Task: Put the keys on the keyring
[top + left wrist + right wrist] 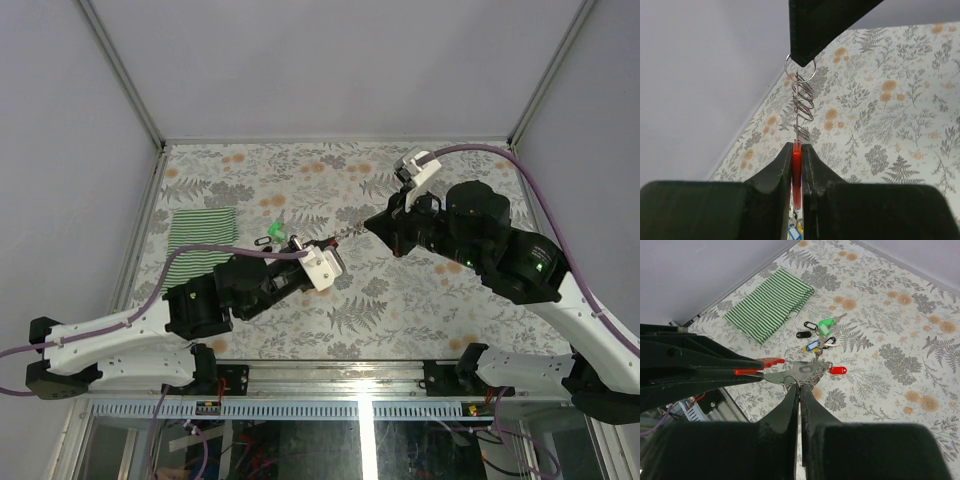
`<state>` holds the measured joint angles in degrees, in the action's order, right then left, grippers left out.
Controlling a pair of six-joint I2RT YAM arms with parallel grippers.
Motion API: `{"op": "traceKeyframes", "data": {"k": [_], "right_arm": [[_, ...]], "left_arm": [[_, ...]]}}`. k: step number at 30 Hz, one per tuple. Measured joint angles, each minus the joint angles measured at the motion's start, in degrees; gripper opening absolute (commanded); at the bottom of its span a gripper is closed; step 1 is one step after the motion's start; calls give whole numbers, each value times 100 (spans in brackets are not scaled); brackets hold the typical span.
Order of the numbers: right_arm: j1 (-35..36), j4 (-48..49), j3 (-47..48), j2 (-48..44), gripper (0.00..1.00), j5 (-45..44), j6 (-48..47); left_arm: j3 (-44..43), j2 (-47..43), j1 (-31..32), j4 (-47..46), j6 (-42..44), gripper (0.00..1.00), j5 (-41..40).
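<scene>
Far left, flat on the flowery table [890, 365]: a green-and-white striped cloth [770, 302]. Just to the right of the cloth, down on the table: the loose keys [827, 341], tiny and silvery, close together in a small bunch. With them, a green tag [826, 325], a black tag [803, 333] and a blue tag [811, 346]. Not touching any gripper. Next, coming in from the left and held up above the table: the left gripper [797, 150], fingers pressed together, pinching a thin red piece [797, 165]. From that red piece, a key blade [804, 102], flat and straight, pointing across the gap toward the other arm. At the far end of the blade: the keyring [788, 75], a thin silver loop, up in the air too. Near the loop, some shiny metal bits [790, 373], too jumbled to tell apart, and a red tag [838, 370]; hard to tell whether hanging or lying on the table. Last, on the right: the right gripper [799, 388], fingers squeezed tight with no gap, pinching the keyring by its edge, tip to tip with the left gripper, with the key blade between.
</scene>
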<state>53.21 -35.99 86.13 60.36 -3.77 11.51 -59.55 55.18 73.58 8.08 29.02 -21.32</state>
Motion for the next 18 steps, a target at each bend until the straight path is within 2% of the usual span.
{"op": "traceKeyframes", "data": {"k": [8,18], "right_arm": [[11,-92,0,-2,0,306,39],[9,-76,0,-2,0,481,367]], "left_arm": [[-177,-118,-2,581,380,0,275],[-479,26,0,1019,551,0,225]]}}
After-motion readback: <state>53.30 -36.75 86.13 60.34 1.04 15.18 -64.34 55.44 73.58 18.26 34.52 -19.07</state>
